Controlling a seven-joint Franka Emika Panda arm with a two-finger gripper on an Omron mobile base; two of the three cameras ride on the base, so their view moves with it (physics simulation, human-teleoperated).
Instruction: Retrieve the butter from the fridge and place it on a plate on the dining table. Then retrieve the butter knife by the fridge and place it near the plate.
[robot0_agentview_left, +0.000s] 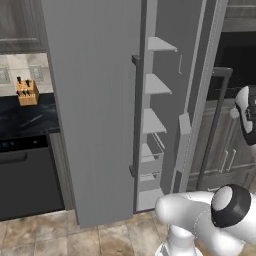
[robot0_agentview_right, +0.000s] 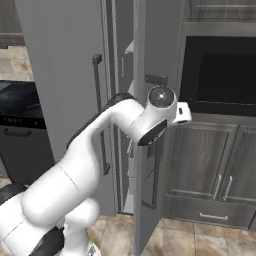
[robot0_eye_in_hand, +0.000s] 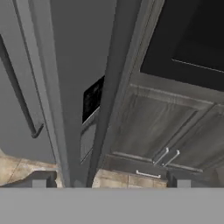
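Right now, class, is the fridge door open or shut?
Open. The fridge door stands swung out, and the pale inner shelves show through the gap beside it.

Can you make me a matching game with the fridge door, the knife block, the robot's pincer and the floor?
Things:
1. fridge door
2. knife block
3. pincer
4. floor

Descriptions:
A. tan wood, on the black counter left of the fridge
B. beige stone tiles
C. swung open, with pale shelves in the gap beside it
D. wide open, holding nothing

Pairs: 1-C, 2-A, 3-D, 4-B
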